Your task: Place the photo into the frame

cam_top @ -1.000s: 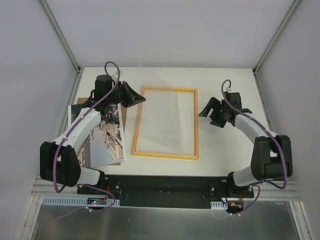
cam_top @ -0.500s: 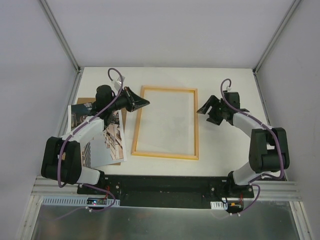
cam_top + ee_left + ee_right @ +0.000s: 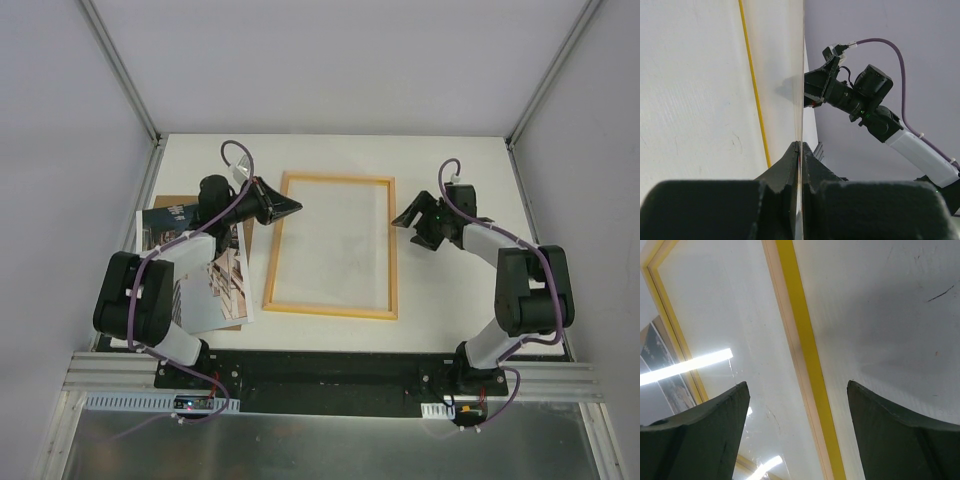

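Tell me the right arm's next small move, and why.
Probably lower the right pincer slightly and close it on the right rail of the frame. In the right wrist view its fingers are open and straddle that rail, while the left pincer looks pinched shut on the edge of a thin clear sheet above the table. The photo lies outside the frame, to its left.

the frame (image 3: 330, 311) fills mid-table, with open table (image 3: 445, 290) behind it and to its right.

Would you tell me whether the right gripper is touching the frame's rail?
Apart. In the right wrist view the open right gripper straddles the frame's rail, with a gap showing on each side.
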`<state>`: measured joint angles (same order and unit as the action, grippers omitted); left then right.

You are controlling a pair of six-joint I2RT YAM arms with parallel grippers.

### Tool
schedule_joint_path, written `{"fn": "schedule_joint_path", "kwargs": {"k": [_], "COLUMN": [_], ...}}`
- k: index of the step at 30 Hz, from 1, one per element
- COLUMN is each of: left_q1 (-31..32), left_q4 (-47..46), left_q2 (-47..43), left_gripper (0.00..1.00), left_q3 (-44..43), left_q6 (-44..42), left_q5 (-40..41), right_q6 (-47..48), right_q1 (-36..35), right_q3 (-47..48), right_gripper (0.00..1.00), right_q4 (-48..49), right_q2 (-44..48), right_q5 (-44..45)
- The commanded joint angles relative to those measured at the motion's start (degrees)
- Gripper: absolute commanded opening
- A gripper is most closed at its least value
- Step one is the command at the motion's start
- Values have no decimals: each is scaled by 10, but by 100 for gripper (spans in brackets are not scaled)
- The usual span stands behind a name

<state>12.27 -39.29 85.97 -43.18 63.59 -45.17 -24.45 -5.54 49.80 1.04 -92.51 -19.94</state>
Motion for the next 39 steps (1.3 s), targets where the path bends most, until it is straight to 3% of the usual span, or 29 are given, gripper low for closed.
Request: {"fn": "schedule_joint_path", "kwargs": {"k": [1, 25, 39], "left_q1": [-2, 13, 25], "left_q4": [-100, -205, -230], "left_q2": [30, 125, 133], "left_gripper": [0, 0, 0], "left_q3": [-10, -23, 0], "left_q6": [39, 84, 95], "left_q5": [-20, -17, -10], "right_q6": [-9, -17, -24], "right_q1": [4, 5, 11], "right_q3": [19, 50, 50], "right_gripper": [82, 87, 93], "right_q4": [21, 26, 34], "right_q2": [-10, -41, -36], "right_q5": [3, 10, 8]}}
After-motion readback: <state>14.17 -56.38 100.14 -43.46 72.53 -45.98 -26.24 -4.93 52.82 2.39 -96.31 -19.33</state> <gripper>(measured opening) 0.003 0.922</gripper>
